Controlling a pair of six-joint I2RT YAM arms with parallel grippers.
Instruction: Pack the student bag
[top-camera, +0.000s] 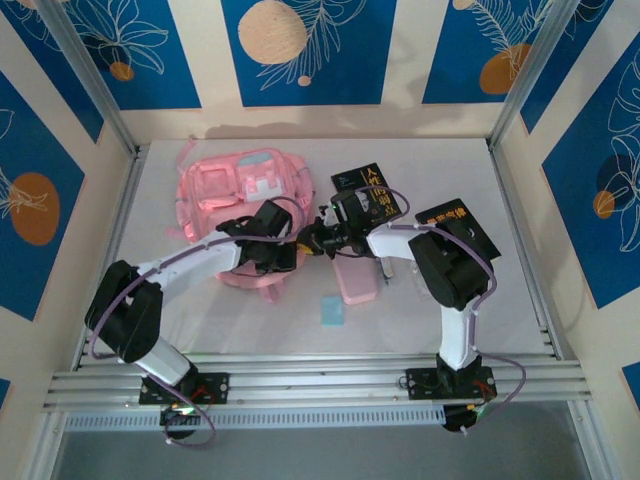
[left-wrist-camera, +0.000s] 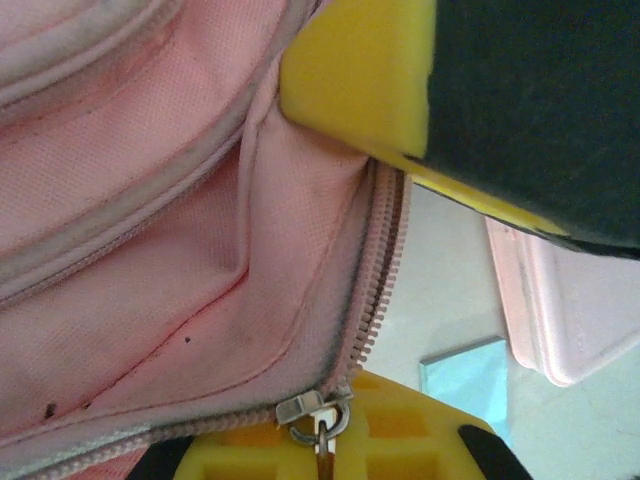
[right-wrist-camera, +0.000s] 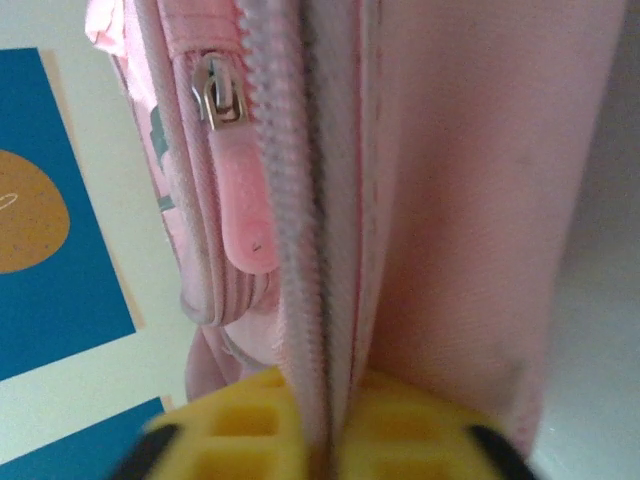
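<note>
The student bag (top-camera: 240, 188), a large pink backpack with pale patches, lies at the back left of the table. My left gripper (top-camera: 274, 256) is at the bag's near right corner. In the left wrist view its yellow fingers (left-wrist-camera: 420, 440) are shut on the metal zipper pull (left-wrist-camera: 318, 415) at the end of the zipper (left-wrist-camera: 380, 270). My right gripper (top-camera: 310, 240) meets the same corner from the right. In the right wrist view it (right-wrist-camera: 328, 440) is shut on the bag's zipper edge (right-wrist-camera: 300, 250). A second slider with a pink tab (right-wrist-camera: 232, 150) sits on a front pocket.
Two dark books (top-camera: 370, 188) (top-camera: 456, 225) lie right of the bag, partly under the right arm. A flat pink pencil case (top-camera: 355, 282) and a small pale blue card (top-camera: 332, 310) lie near the middle front. Metal rails (top-camera: 300, 375) border the table's near edge.
</note>
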